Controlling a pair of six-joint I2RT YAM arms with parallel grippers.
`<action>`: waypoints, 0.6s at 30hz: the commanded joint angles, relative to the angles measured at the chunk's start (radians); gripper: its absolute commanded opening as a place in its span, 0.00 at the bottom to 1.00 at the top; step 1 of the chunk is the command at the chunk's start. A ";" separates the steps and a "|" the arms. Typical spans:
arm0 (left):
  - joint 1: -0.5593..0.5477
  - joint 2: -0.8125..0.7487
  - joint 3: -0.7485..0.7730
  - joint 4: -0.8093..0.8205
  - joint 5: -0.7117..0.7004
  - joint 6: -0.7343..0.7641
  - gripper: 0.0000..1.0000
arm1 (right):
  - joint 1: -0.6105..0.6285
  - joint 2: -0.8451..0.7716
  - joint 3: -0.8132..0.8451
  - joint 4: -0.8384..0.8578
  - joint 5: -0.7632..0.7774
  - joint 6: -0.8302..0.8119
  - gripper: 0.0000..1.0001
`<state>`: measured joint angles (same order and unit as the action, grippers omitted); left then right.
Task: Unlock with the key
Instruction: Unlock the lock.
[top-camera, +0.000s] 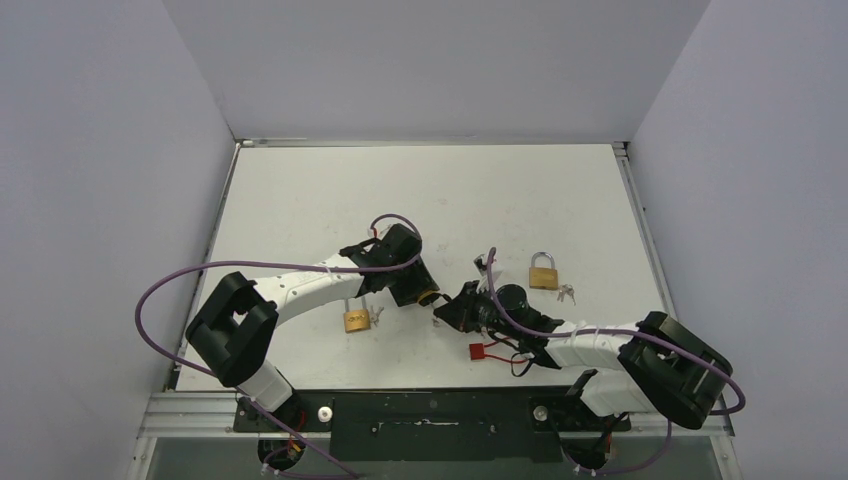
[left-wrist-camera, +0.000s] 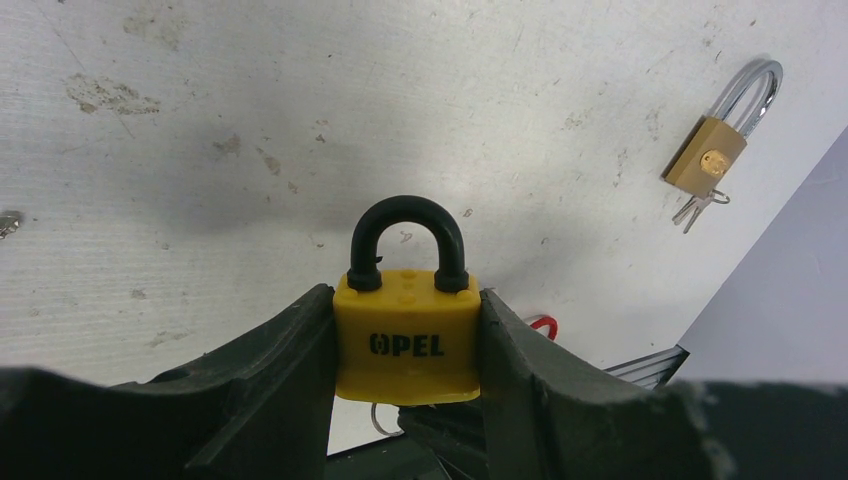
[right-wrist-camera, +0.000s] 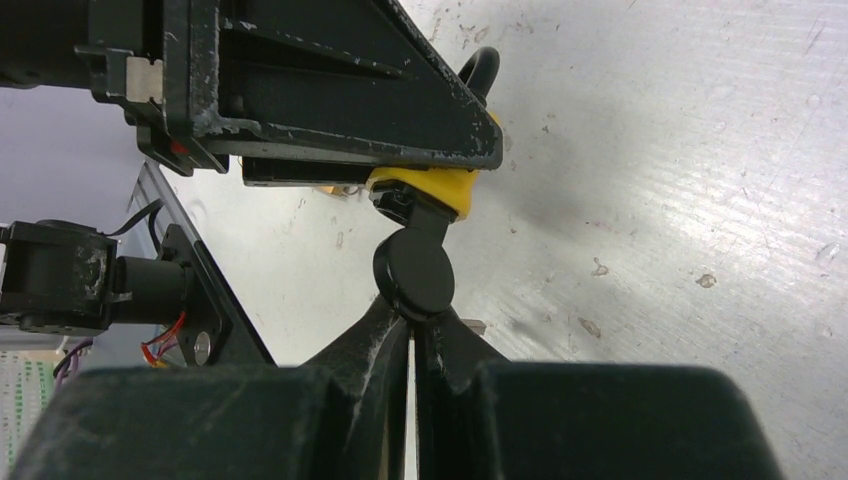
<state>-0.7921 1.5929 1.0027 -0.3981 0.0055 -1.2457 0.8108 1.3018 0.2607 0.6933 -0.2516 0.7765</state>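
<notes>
Yellow padlock gripped by left jaws, key inserted.

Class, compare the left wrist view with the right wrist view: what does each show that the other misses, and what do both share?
Only left wrist: the OPEL lettering, and a brass padlock lying farther off. Only right wrist: the black-headed key, pinched by the right end effector, at the underside of the yellow padlock. Both: that yellow padlock clamped in the left end effector, above the white table.
</notes>
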 joint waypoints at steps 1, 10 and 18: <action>0.004 -0.052 0.000 0.070 0.033 -0.002 0.00 | -0.008 0.016 0.052 0.037 0.001 0.006 0.00; 0.002 -0.051 -0.007 0.091 0.040 -0.008 0.00 | -0.015 0.029 0.070 0.041 -0.002 0.010 0.00; -0.001 -0.053 -0.018 0.110 0.054 -0.013 0.00 | -0.019 0.043 0.082 0.052 -0.006 0.022 0.00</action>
<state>-0.7872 1.5913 0.9840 -0.3607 0.0059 -1.2469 0.7994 1.3357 0.2939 0.6868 -0.2619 0.7910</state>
